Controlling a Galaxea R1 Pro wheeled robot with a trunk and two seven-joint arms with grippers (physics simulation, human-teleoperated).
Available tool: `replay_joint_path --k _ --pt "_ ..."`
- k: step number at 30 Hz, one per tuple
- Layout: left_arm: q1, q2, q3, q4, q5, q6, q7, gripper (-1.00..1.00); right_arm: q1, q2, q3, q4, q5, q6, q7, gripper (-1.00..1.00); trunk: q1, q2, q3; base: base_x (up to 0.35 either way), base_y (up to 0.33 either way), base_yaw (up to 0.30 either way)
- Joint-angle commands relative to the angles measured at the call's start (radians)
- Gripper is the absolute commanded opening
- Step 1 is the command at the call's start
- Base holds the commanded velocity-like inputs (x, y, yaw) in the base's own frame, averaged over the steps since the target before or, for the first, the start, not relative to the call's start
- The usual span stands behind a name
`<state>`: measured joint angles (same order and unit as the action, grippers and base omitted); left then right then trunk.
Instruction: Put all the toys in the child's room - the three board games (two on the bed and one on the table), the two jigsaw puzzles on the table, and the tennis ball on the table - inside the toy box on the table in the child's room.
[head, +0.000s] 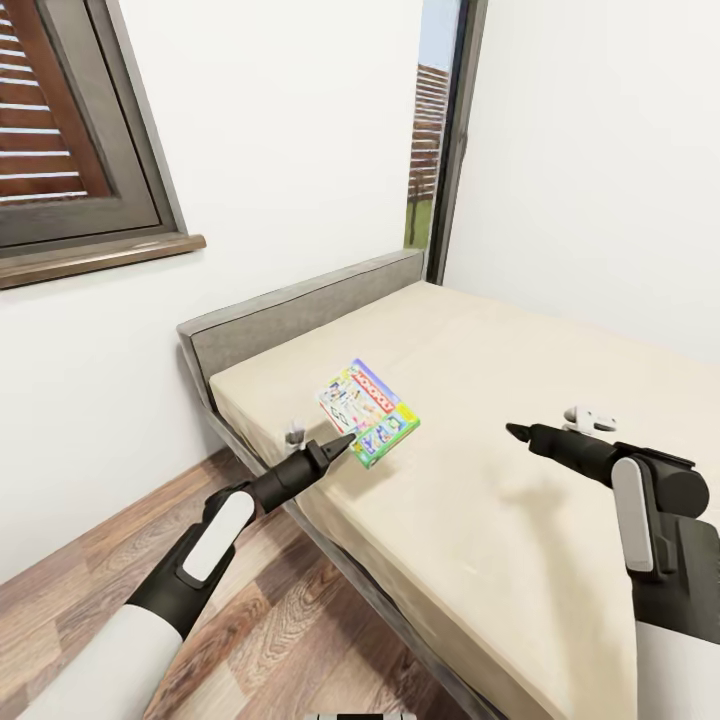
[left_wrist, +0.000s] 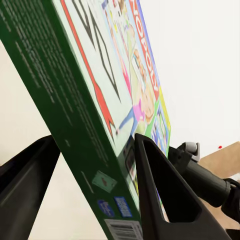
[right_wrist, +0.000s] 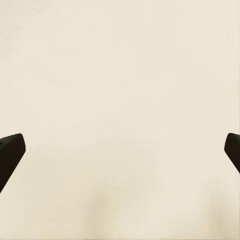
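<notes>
Gripping the Monopoly board game (head: 368, 411) by its green edge, the left tool (head: 335, 446) has the box pinched between both fingers and tilted up off the bed (head: 520, 380); the left wrist view shows a dark finger (left_wrist: 165, 195) pressed on the printed face and another on the underside. The box hangs just above the mattress near the bed's front edge, close to the headboard (head: 300, 315).

Across from it, the right tool (head: 520, 432) hovers over bare mattress, holding nothing. In the right wrist view its fingertips (right_wrist: 11, 150) stand far apart at either side, so it is spread wide.

By my reckoning this is the fetching step: one game is in hand and has yet to be carried off. Next the robot must turn away from the bed, keep the pinch firm so the slanted box does not slip, and travel to the counter where the toy box stands.

Counting from here: one board game, one bed, two arms. Beyond the bed stand white walls, a dark-framed window (head: 70, 130) on one side and a tall narrow one (head: 432, 120) in the far corner.
</notes>
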<state>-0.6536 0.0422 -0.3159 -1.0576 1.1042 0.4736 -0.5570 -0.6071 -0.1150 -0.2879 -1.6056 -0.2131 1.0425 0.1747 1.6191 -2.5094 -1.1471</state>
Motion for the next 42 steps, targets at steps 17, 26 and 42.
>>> replay_joint_path --k 17,26,42 --pt "0.017 -0.001 -0.003 -0.066 0.012 0.041 0.085 -1.0 0.001 -0.003 0.008 -0.002 -0.059 0.005 0.003 1.0 -0.008 0.004 0.065 0.0 0.0 0.0" --pt "0.019 -0.001 -0.002 -0.071 0.012 0.043 0.094 -1.0 0.002 -0.004 0.007 -0.003 -0.063 0.005 0.003 1.0 -0.012 0.006 0.1 0.0 0.0 0.0" --pt "0.02 0.003 -0.002 -0.073 0.013 0.047 0.097 -1.0 0.003 -0.007 0.005 -0.004 -0.067 0.005 0.003 1.0 -0.019 0.009 0.162 0.0 0.0 0.0"
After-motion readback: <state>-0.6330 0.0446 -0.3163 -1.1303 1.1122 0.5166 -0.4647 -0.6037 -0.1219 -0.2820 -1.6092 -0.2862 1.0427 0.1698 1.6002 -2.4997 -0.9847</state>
